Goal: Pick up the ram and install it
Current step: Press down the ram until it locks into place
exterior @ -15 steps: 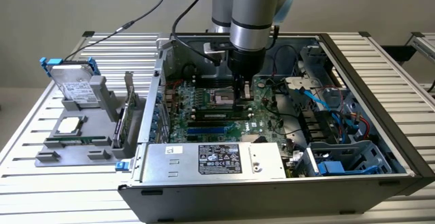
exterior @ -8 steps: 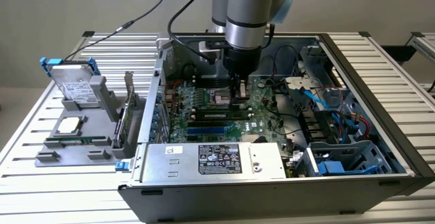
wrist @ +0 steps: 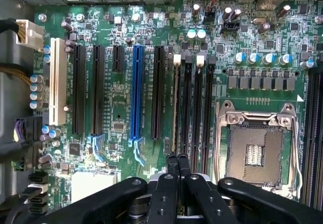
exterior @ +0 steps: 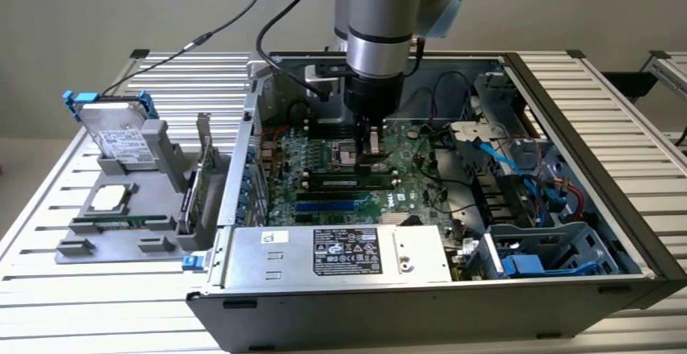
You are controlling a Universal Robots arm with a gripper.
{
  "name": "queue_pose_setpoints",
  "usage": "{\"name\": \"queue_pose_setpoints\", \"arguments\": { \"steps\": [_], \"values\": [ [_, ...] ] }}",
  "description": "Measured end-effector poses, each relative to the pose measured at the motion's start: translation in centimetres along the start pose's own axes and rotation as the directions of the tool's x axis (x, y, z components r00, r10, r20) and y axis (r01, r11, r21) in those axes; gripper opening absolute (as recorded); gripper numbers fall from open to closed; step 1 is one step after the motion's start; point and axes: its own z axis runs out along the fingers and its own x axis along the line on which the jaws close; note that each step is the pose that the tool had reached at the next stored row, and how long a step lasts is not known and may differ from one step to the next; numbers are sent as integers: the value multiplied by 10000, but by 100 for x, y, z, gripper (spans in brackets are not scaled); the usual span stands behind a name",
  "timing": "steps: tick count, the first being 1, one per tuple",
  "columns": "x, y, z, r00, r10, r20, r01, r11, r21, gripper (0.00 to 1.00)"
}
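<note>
The ram (wrist: 175, 108) is a thin green stick seen edge-on, standing in a black memory slot beside the empty CPU socket (wrist: 255, 151). In the exterior view the ram (exterior: 343, 182) shows its row of black chips, sitting low on the motherboard (exterior: 419, 169) inside the open computer case. My gripper (exterior: 371, 159) hangs straight down over the stick's end toward the exterior view's right. In the wrist view the gripper (wrist: 177, 159) has its two black fingers pressed close together on the ram's upper edge.
Black, blue (wrist: 135, 93) and white (wrist: 57, 82) expansion slots run parallel to the ram. A power supply (exterior: 343, 253) fills the case front, with cables and drive cages (exterior: 536, 249) on the exterior view's right. Outside the case, a grey holder (exterior: 118, 225) carries a hard drive (exterior: 118, 133) and an upright card (exterior: 201, 181).
</note>
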Motion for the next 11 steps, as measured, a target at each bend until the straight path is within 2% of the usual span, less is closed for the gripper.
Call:
{"name": "queue_pose_setpoints", "arguments": {
  "steps": [11],
  "values": [
    [-6, 131, 3, 9999, 131, -41, -131, 9999, -15, 10]
  ]
}}
